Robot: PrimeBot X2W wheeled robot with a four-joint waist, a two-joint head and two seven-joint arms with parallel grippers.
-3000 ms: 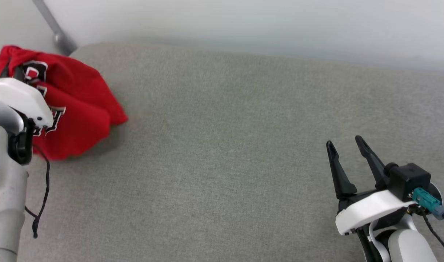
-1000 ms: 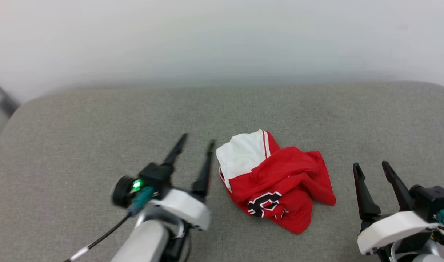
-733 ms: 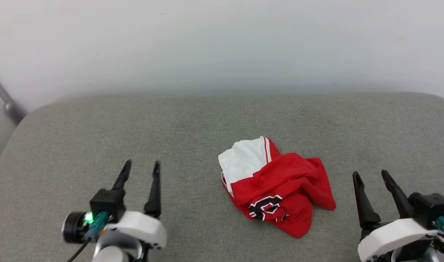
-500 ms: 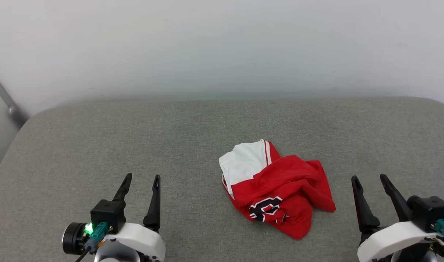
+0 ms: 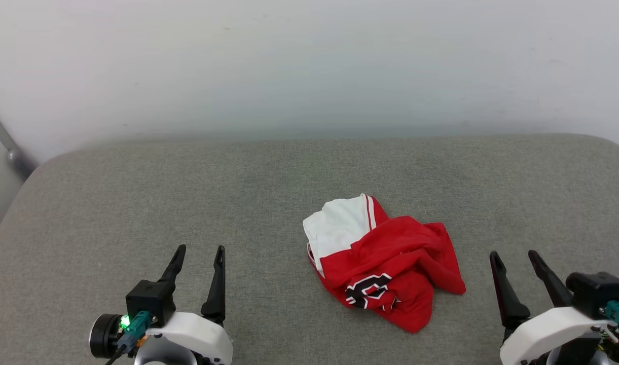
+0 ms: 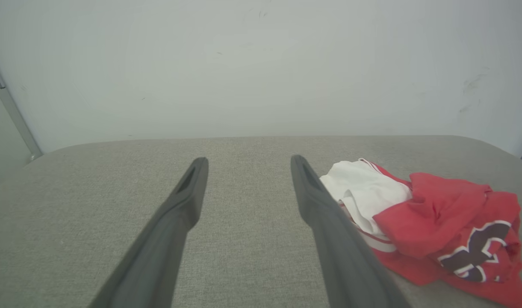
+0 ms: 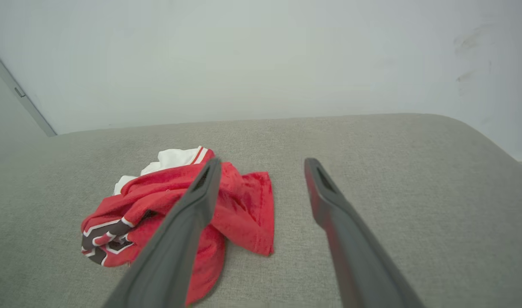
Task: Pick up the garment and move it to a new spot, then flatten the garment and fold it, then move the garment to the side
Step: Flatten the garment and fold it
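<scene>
The crumpled red jersey lies on what looks like a grey upholstered cushion, between the left tool and right tool, both spread wide and empty, so flattening, folding and setting aside remain.

garment on cushion | between left pincer, right pincer

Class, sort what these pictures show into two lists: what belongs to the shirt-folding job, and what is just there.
Belongs to the job: garment, crumpled; left gripper, open; right gripper, open.
Just there: grey padded surface under it; white wall; metal bar at far left.
</scene>
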